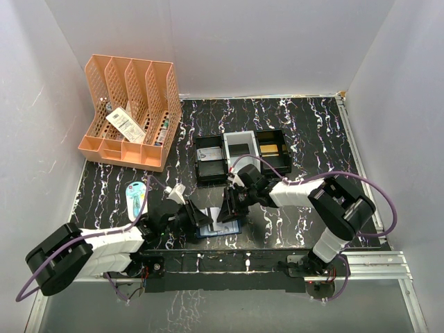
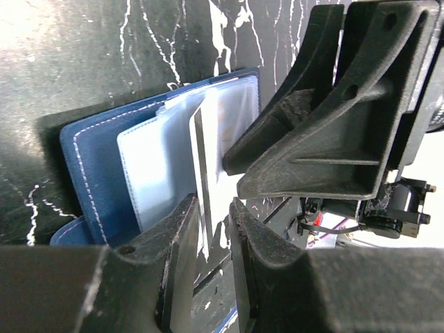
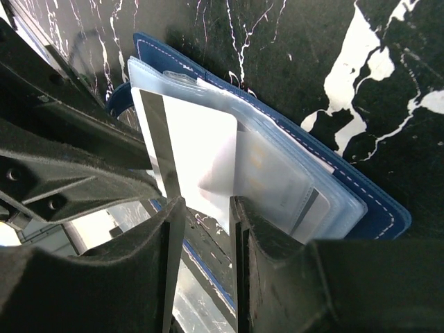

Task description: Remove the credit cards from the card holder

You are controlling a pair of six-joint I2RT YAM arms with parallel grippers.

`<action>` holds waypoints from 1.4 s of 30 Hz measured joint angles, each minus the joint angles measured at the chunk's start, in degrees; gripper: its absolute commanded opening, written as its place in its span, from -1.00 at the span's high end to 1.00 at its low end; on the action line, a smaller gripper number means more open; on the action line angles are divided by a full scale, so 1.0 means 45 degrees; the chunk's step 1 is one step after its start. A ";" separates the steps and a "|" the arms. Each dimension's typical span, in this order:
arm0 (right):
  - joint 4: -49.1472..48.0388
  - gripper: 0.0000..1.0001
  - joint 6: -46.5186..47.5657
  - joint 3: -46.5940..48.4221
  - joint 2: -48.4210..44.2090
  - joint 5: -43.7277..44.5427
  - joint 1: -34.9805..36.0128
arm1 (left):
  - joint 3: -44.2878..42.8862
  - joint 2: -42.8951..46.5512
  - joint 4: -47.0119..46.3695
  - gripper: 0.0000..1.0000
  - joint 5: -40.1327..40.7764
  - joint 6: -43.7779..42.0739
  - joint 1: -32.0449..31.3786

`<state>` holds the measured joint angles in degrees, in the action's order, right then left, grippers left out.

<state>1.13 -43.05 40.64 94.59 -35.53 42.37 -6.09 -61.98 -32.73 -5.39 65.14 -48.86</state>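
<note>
One blue card holder [image 1: 220,231] lies open and flat near the middle of the worktop's [image 1: 312,132] near edge, right between my two hands. Its see-through pockets are fanned up. A white card [image 3: 201,152] with a black stripe sticks out of the pockets, tilted up. More cards [image 3: 277,187] sit inside the pockets, blurry through the plastic.

My left gripper [image 2: 214,208] is open just a little. The thin edge of the white card stands in the gap, and I cannot tell if a finger touches it. My right gripper [image 3: 207,205] is a little way open too. The bottom of the white card goes down into its gap, but I cannot tell if it has hold of it.

Past my hands, near the middle of the worktop, three trays [image 1: 229,149] sit in a row: black, white, black. A pale blue oval case [image 1: 137,194] lies near the left edge. An orange file rack [image 1: 128,111] stands at the far left corner.
</note>
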 measured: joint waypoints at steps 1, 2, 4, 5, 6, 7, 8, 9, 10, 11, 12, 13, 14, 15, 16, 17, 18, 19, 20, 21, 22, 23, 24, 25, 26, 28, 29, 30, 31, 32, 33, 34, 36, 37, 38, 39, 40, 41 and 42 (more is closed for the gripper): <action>-0.0073 0.38 -0.0068 -0.0034 0.0000 -0.0005 0.0000 | -0.0005 -0.0073 -0.0165 0.55 -0.0078 -0.0039 0.0000; -0.0141 0.39 -0.0117 -0.0068 0.0000 -0.0005 0.0000 | -0.0005 -0.0146 -0.0335 0.57 -0.0170 -0.0053 0.0000; -0.0282 0.39 -0.0170 -0.0131 0.0000 0.0000 0.0000 | -0.0005 -0.0282 -0.0704 0.62 -0.0340 -0.0083 0.0000; -0.0335 0.39 -0.0185 -0.0155 -0.0005 0.0000 0.0000 | -0.0005 -0.0340 -0.0869 0.68 -0.0393 -0.0092 0.0000; -0.0350 0.39 -0.0204 -0.0160 -0.0005 0.0000 0.0000 | -0.0005 -0.0374 -0.0962 0.75 -0.0442 -0.0097 0.0000; -0.0355 0.39 -0.0219 -0.0160 -0.0010 0.0005 0.0000 | -0.0010 -0.0398 -0.1025 0.84 -0.0500 -0.0126 0.0000; -0.0355 0.44 -0.0223 -0.0160 -0.0010 0.0010 0.0000 | -0.0010 -0.0408 -0.1044 0.93 -0.0544 -0.0151 0.0000; -0.0355 0.52 -0.0228 -0.0160 -0.0019 0.0015 0.0000 | -0.0010 -0.0408 -0.1039 1.00 -0.0573 -0.0180 0.0000; -0.0350 0.53 -0.0209 -0.0160 -0.0039 0.0058 0.0000 | -0.0010 -0.0403 -0.1025 1.00 -0.0583 -0.0199 0.0000; -0.0335 0.50 -0.0185 -0.0180 -0.0073 0.0165 0.0005 | -0.0010 -0.0384 -0.0986 1.00 -0.0573 -0.0228 0.0000; -0.0350 0.41 -0.0185 -0.0233 -0.0141 0.0267 0.0005 | -0.0005 -0.0330 -0.0918 1.00 -0.0559 -0.0243 0.0000; -0.0403 0.34 -0.0209 -0.0335 -0.0287 0.0389 0.0015 | 0.0015 -0.0228 -0.0879 1.00 -0.0549 -0.0243 0.0000; -0.0568 0.28 -0.0238 -0.0544 -0.0539 0.0539 0.0039 | 0.0049 -0.0039 -0.0840 1.00 -0.0539 -0.0243 0.0000; -0.0763 0.22 -0.0287 -0.0831 -0.0894 0.0704 0.0058 | 0.0087 0.0233 -0.0753 1.00 -0.0505 -0.0243 0.0000; -0.0899 0.17 -0.0335 -0.1141 -0.1360 0.0918 0.0063 | 0.0126 0.0602 -0.0631 1.00 -0.0471 -0.0243 0.0000; -0.0937 0.14 -0.0355 -0.1341 -0.1710 0.1073 0.0063 | 0.0136 0.0923 -0.0500 1.00 -0.0432 -0.0262 -0.0005; -0.0937 0.11 -0.0398 -0.1530 -0.2147 0.1350 0.0063 | 0.0136 0.1355 -0.0335 1.00 -0.0393 -0.0316 0.0000; -0.0928 0.07 -0.0442 -0.1647 -0.2545 0.1608 0.0063 | 0.0131 0.1783 -0.0126 1.00 -0.0325 -0.0389 -0.0005; -0.0918 0.04 -0.0481 -0.1681 -0.2909 0.1860 0.0063 | 0.0112 0.2234 0.0194 1.00 -0.0253 -0.0505 0.0000; -0.0928 0.01 -0.0495 -0.1681 -0.3211 0.2050 0.0063 | 0.0083 0.2618 0.0559 1.00 -0.0165 -0.0622 0.0000; -0.0962 0.00 -0.0520 -0.1681 -0.3521 0.2278 0.0063 | 0.0044 0.2982 0.0962 1.00 -0.0073 -0.0738 0.0000; -0.0971 -0.03 -0.0539 -0.1685 -0.3813 0.2463 0.0058 | 0.0010 0.3303 0.1326 1.00 0.0029 -0.0835 -0.0005; -0.0976 -0.06 -0.0554 -0.1700 -0.4090 0.2652 0.0058 | -0.0019 0.3594 0.1671 1.00 0.0112 -0.0918 0.0000; -0.0976 -0.11 -0.0568 -0.1724 -0.4318 0.2822 0.0053 | -0.0034 0.3818 0.1923 1.00 0.0185 -0.0981 0.0000; -0.0962 -0.15 -0.0578 -0.1753 -0.4527 0.3021 0.0044 | -0.0058 0.4075 0.2210 1.00 0.0262 -0.1039 0.0000; -0.0928 -0.20 -0.0612 -0.1831 -0.4911 0.3371 -0.0015 | -0.0087 0.4469 0.2642 1.00 0.0374 -0.1141 0.0000; -0.0865 -0.23 -0.0612 -0.1865 -0.5110 0.3551 -0.0058 | -0.0126 0.4590 0.2827 1.00 0.0393 -0.1195 0.0000; -0.0831 -0.25 -0.0612 -0.1904 -0.5319 0.3691 -0.0112 | -0.0189 0.4648 0.2973 1.00 0.0398 -0.1248 0.0000; -0.0777 -0.28 -0.0607 -0.1923 -0.5518 0.3832 -0.0141 | -0.0257 0.4658 0.3070 1.00 0.0398 -0.1307 0.0000; -0.0797 -0.29 -0.0612 -0.1933 -0.5693 0.3925 -0.0185 | -0.0340 0.4653 0.3167 1.00 0.0393 -0.1360 0.0000; -0.0962 -0.30 -0.0631 -0.1996 -0.5872 0.3963 -0.0209 | -0.0461 0.4634 0.3259 1.00 0.0389 -0.1438 0.0000; -0.1185 -0.31 -0.0675 -0.2108 -0.6023 0.3968 -0.0233 | -0.0563 0.4614 0.3327 1.00 0.0384 -0.1491 0.0000; -0.2103 -0.33 -0.0976 -0.2798 -0.6547 0.3949 -0.0267 | -0.0903 0.4483 0.3468 1.00 0.0345 -0.1622 0.0000; -0.2584 -0.33 -0.1190 -0.3240 -0.6853 0.3925 -0.0267 | -0.1146 0.4371 0.3492 1.00 0.0311 -0.1695 0.0000; -0.2968 -0.33 -0.1331 -0.3614 -0.7101 0.3900 -0.0267 | -0.1297 0.4303 0.3487 1.00 0.0272 -0.1719 0.0000; -0.3361 -0.33 -0.1491 -0.4027 -0.7383 0.3861 -0.0272 | -0.1457 0.4245 0.3463 1.00 0.0228 -0.1715 0.0000; -0.3555 -0.33 -0.1569 -0.4333 -0.7635 0.3832 -0.0282 | -0.1549 0.4211 0.3405 1.00 0.0170 -0.1681 0.0000; -0.3424 -0.33 -0.1588 -0.4444 -0.7888 0.3813 -0.0345 | -0.1588 0.4163 0.3279 1.00 0.0024 -0.1613 0.0078; -0.3274 -0.46 -0.1642 -0.4439 -0.8097 0.3847 -0.0437 | -0.1588 0.4080 0.3094 1.00 -0.0272 -0.1472 0.0243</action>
<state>-13.61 -50.43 20.67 58.15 -18.22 40.40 -13.23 -43.62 -18.81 -6.61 58.52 -47.77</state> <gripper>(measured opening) 0.665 0.009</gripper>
